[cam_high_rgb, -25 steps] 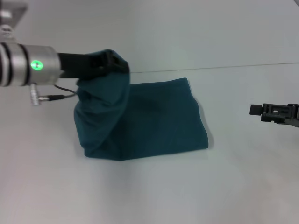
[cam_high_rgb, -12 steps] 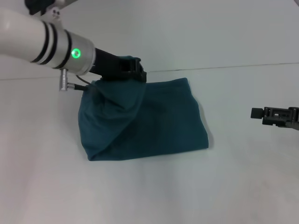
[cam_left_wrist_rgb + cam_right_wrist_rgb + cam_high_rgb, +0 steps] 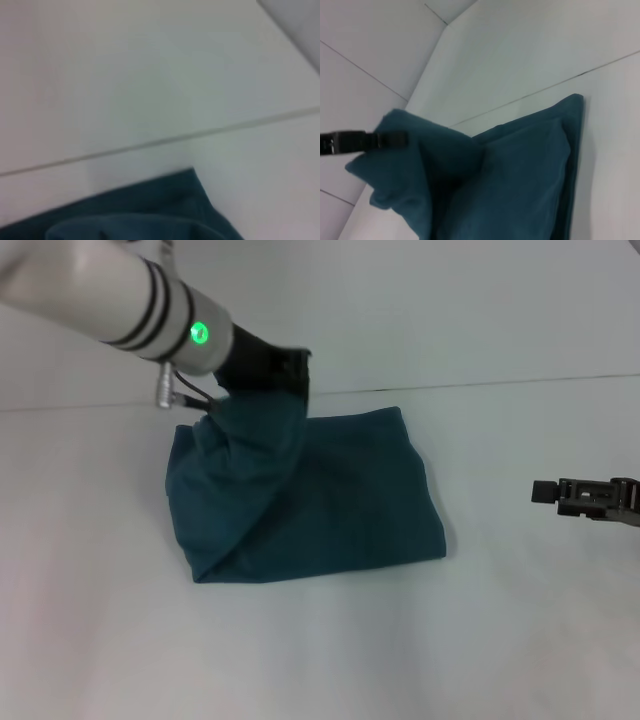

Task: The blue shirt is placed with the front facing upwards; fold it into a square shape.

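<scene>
1. Head view, blue shirt [image 3: 320, 505]: a folded teal bundle with its plain side up, lying on the white desk [image 3: 330, 650]. The landmark for every other entry.
2. Shirt, raised part: the far-left corner is lifted off the desk and hangs as a draped flap over the left half of the bundle. The right half lies flat.
3. Left gripper [image 3: 285, 370]: above the shirt's far-left corner, its fingers closed on the raised cloth. Its arm reaches in from beyond the shirt's left side.
4. Right gripper [image 3: 545, 492]: well to the right of the shirt, apart from it, low over the desk. Whether its fingers are open or closed cannot be told.
5. Left wrist view: a far edge of the shirt [image 3: 165, 210] against bare desk.
6. Right wrist view: the lifted corner [image 3: 415, 150] held by the left gripper [image 3: 395, 140], with the rest of the shirt flat beside it.
</scene>
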`<action>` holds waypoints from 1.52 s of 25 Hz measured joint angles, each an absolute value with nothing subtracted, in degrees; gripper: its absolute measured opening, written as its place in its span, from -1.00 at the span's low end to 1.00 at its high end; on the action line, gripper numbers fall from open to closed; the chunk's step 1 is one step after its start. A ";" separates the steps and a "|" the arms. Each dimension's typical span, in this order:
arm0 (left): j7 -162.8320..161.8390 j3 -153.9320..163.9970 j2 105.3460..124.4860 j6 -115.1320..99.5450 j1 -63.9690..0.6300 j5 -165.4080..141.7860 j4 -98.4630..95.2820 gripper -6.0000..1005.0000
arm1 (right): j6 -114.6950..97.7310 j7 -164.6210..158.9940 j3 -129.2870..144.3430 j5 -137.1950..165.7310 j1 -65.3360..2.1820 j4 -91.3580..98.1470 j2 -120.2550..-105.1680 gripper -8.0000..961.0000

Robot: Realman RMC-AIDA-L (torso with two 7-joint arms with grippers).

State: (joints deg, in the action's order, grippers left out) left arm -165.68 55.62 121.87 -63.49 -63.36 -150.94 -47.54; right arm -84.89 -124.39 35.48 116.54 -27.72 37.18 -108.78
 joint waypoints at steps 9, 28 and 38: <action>-165.27 54.56 123.17 -64.02 -62.27 -150.80 -49.31 -0.87 | -85.06 -124.29 35.14 116.54 -27.47 37.17 -108.81 0.84; -156.86 56.99 123.72 -61.72 -66.89 -142.23 -43.74 -0.82 | -84.95 -124.32 35.25 116.54 -27.51 37.18 -108.75 0.84; -157.03 56.97 123.90 -58.50 -66.09 -141.40 -43.34 -0.30 | -85.04 -124.49 35.18 116.54 -27.48 37.18 -108.54 0.84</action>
State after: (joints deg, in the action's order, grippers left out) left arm -157.03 56.97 123.90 -58.50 -66.09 -141.40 -43.34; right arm -85.04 -124.50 35.18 116.54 -27.48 37.18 -108.54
